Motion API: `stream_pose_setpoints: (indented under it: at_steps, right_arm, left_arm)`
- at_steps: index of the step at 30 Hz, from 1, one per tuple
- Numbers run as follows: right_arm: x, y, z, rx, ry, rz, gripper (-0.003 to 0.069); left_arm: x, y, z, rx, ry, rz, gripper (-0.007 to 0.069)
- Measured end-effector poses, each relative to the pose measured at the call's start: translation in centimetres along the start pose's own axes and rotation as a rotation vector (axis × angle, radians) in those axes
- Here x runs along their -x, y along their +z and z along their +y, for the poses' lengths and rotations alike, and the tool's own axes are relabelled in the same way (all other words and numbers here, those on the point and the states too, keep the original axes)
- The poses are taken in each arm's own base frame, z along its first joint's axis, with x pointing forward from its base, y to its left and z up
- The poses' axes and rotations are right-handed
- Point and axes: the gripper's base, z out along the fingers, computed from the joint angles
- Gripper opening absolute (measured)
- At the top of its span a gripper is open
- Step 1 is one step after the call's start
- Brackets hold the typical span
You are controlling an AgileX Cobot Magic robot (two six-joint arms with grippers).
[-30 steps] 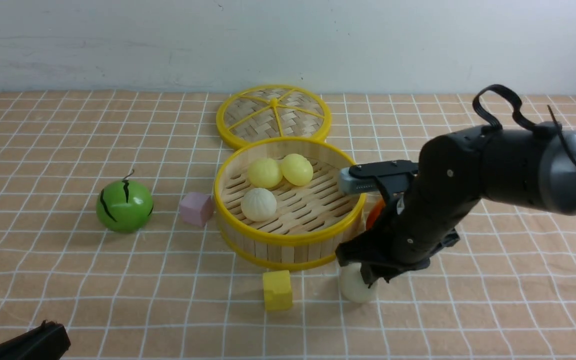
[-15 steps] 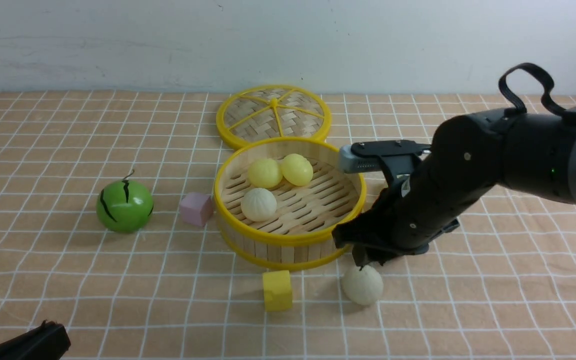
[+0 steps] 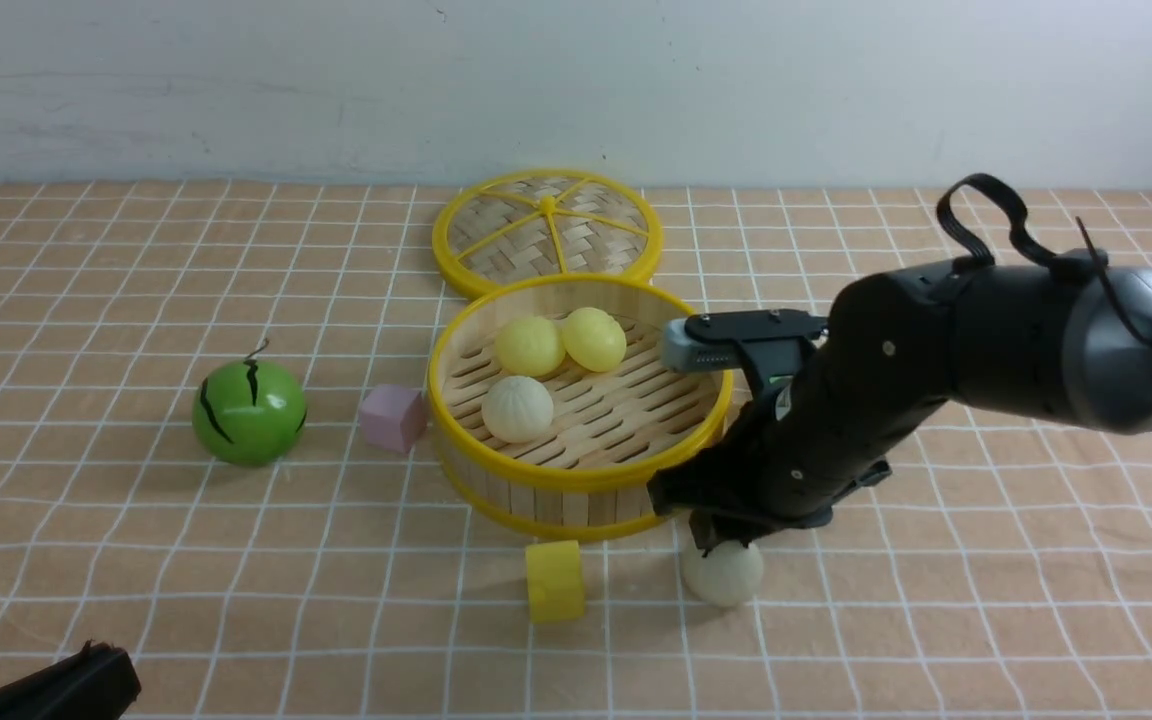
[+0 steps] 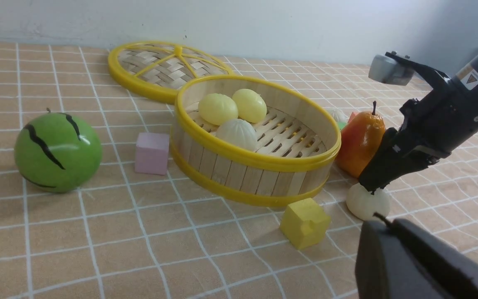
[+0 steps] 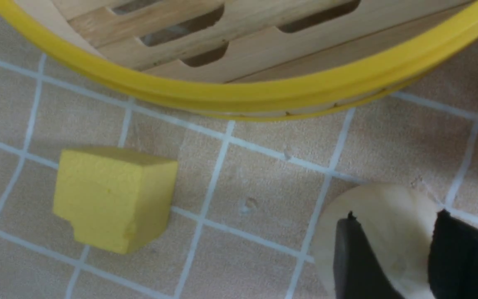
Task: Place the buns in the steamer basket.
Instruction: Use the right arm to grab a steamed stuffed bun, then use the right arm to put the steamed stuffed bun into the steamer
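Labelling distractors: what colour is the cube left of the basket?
Pale pink cube; left wrist view shows best.

The steamer basket and yellow cube crowd the loose bun; its near side lies open.

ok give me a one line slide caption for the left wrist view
Right arm's jaws at the top of a pleated bun beside the steamer basket, which holds three buns.

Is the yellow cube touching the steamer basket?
Apart. The right wrist view shows bare cloth between the yellow cube and the steamer basket.
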Motion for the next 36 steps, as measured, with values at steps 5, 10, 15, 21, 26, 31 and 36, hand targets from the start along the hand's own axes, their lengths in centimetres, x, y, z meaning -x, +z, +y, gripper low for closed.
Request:
stream_pose_setpoints:
  at_steps: [5, 10, 15, 21, 26, 31, 36]
  right_arm:
    - [-0.1, 0.5, -0.1, -0.004, 0.002, 0.014, 0.0228]
    - [-0.3, 0.8, -0.2, -0.012, -0.005, 0.027, 0.0132]
    - [-0.3, 0.8, -0.4, -0.027, -0.044, 0.036, 0.0006]
    - [-0.4, -2.1, 0.2, -0.013, -0.072, 0.044, 0.0]
    - [0.8, -7.3, 1.7, 0.043, -0.114, -0.122, 0.0]
    - [3.6, -8.0, 2.3, 0.061, -0.128, -0.297, 0.0003]
    - [6.4, -3.9, 2.1, 0.038, -0.153, -0.36, 0.0005]
  left_arm:
    - [0.0, 0.0, 0.0, 0.0, 0.0, 0.0, 0.0004]
    - [0.0, 0.0, 0.0, 0.0, 0.0, 0.0, 0.0004]
    - [0.0, 0.0, 0.0, 0.0, 0.0, 0.0, 0.0013]
    - [0.0, 0.0, 0.0, 0.0, 0.0, 0.0, 0.0018]
    - [0.0, 0.0, 0.0, 0.0, 0.0, 0.001, 0.0022]
    - [0.0, 0.0, 0.0, 0.0, -0.001, 0.001, 0.0029]
    - [0.0, 0.0, 0.0, 0.0, -0.001, 0.001, 0.0037]
